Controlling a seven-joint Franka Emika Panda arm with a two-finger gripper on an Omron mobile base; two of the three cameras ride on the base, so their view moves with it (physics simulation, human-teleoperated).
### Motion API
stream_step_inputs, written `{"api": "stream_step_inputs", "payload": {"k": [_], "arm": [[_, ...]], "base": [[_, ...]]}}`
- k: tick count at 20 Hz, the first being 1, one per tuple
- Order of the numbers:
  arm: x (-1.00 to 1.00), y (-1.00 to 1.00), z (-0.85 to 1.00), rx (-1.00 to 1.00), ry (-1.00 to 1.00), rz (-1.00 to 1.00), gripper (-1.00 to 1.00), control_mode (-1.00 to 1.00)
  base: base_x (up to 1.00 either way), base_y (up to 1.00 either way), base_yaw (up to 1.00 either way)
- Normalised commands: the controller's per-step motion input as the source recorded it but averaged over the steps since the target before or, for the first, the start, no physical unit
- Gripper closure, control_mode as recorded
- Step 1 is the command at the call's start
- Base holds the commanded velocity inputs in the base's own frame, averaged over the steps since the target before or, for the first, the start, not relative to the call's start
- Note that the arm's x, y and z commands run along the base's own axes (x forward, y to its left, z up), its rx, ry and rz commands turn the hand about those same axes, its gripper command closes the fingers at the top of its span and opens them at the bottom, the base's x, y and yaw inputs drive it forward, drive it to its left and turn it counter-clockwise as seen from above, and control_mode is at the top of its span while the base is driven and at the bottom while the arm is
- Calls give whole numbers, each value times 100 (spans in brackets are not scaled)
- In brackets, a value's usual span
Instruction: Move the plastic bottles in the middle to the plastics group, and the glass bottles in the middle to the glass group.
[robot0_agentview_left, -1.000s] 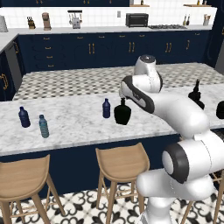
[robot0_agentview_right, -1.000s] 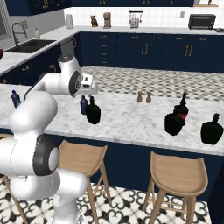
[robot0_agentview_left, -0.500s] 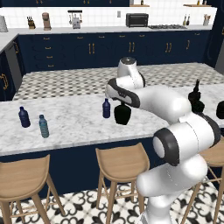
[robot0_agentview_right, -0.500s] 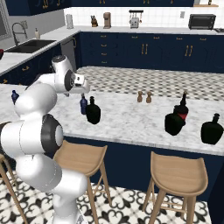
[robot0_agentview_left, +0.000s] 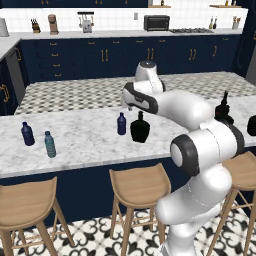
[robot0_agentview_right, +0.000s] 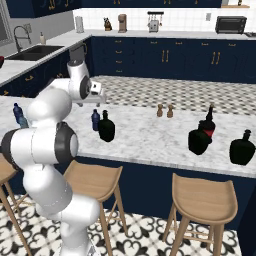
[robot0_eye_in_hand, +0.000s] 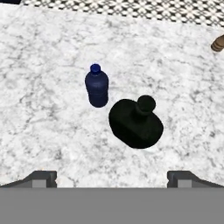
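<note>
1. at the middle of the marble counter (robot0_agentview_left: 90, 145) stand the blue bottle (robot0_eye_in_hand: 96, 86) and a black bottle (robot0_eye_in_hand: 136, 121), upright and just beside each other — in the hand view the blue one sits up and to the left of the black one.
2. the gripper (robot0_eye_in_hand: 112, 177) hovers above the pair, looking almost straight down; its two tips show wide apart at the bottom of the hand view with nothing between them, so the hand is open and empty.
3. the plastics group — a blue bottle (robot0_agentview_left: 27, 134) and a teal bottle (robot0_agentview_left: 49, 144) — stands well apart at the counter's left end; the glass group, a red-labelled bottle (robot0_agentview_right: 206, 125) with a black bottle (robot0_agentview_right: 198, 140) touching it in view, is far to the right, and one more black bottle (robot0_agentview_right: 242, 148) stands near it.
4. judging from the framing, the step in hand is lining up over one of the middle bottles; which one is not yet settled, since both lie ahead of the tips, not between them.
5. to do it well: centre the jaws on one bottle alone before descending, and come down on the side away from its neighbour so a finger does not knock the other over.
6. for the black bottle, the narrow neck looks the likelier hold, as the belly seems too broad; for the blue one, grip the body below the cap and lift straight up before carrying.
</note>
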Motion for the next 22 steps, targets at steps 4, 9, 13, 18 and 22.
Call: {"api": "stream_step_inputs", "payload": {"k": [4,9,13,18,22], "arm": [[8,-32,0,2,0,1,-100,-100],[13,-8,0,1,2,0,-100,-100],[41,-4,0,0,10,5,-100,-100],[22,-5,-3,0,1,6,-100,-100],[5,-26,-8,0,1,0,-100,-100]], "base": [[0,0,0],[0,0,0],[0,0,0],[0,0,0],[0,0,0]]}}
